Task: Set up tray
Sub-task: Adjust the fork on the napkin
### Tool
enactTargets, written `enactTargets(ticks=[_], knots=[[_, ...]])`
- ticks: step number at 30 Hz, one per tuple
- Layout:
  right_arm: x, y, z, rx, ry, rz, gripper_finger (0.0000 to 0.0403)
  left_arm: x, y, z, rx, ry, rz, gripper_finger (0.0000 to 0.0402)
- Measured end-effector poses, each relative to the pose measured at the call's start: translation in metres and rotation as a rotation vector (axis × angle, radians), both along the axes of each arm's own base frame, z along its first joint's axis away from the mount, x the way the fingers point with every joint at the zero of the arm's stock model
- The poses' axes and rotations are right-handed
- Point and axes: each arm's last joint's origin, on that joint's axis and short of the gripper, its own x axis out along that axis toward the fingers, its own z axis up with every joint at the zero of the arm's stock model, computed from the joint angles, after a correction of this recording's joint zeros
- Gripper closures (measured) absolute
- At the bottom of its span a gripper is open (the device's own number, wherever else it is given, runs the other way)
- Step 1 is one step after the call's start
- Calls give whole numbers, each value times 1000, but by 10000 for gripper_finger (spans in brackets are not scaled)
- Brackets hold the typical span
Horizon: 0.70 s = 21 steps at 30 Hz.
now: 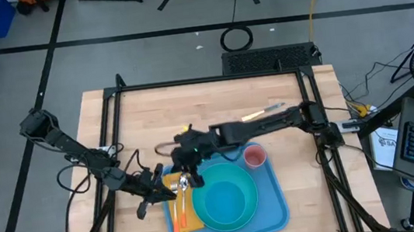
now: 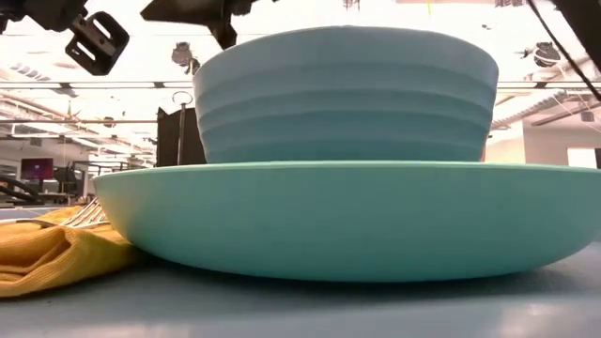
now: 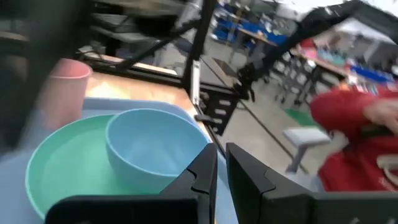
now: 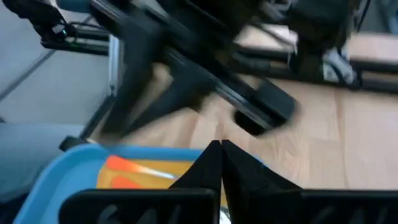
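Pale wood makes up the surface (image 1: 214, 107), and the tray (image 1: 278, 202) is parked at its near edge, slightly right of centre. On the tray a teal plate (image 1: 243, 215) is seen with a light blue bowl (image 3: 152, 146) sitting in it, a pink cup (image 1: 254, 156) off at the far corner, and a yellow napkin (image 1: 191, 218) along the left side with a fork (image 1: 184, 184) and something orange (image 1: 179, 211) laid on it.

The right gripper (image 1: 183, 164) is hung over the tray's far left corner, jaws pressed fully together with nothing held. The left gripper (image 1: 159, 185) is parked just beside the tray's left rim near the napkin, jaws nearly closed and empty as far as can be made out.

Handling-wise, the tray looks like stiff, smooth plastic, probably light by itself but loaded up now, so it would likely slide easily and the dishes could shift if it's tilted. The low raised rim is judged the only sensible place to pinch, ideally a long edge, kept level.
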Motion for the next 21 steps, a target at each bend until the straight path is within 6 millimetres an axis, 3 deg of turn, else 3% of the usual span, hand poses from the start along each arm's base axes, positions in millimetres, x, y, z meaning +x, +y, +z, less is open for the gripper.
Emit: enactTargets(ticks=[5, 11, 16, 21], knots=[[-25, 39, 15, -89, -49, -41, 403, 1, 3, -1, -25, 26, 79, 364], [-77, 72, 20, -108, -143, -97, 403, 6, 12, -7, -38, 93, 151, 396], [-127, 84, 16, -106, -239, -118, 403, 11, 29, -23, -70, 275, 261, 398], [-167, 78, 13, -51, -345, -157, 403, 16, 50, -34, -85, 404, 355, 399]])
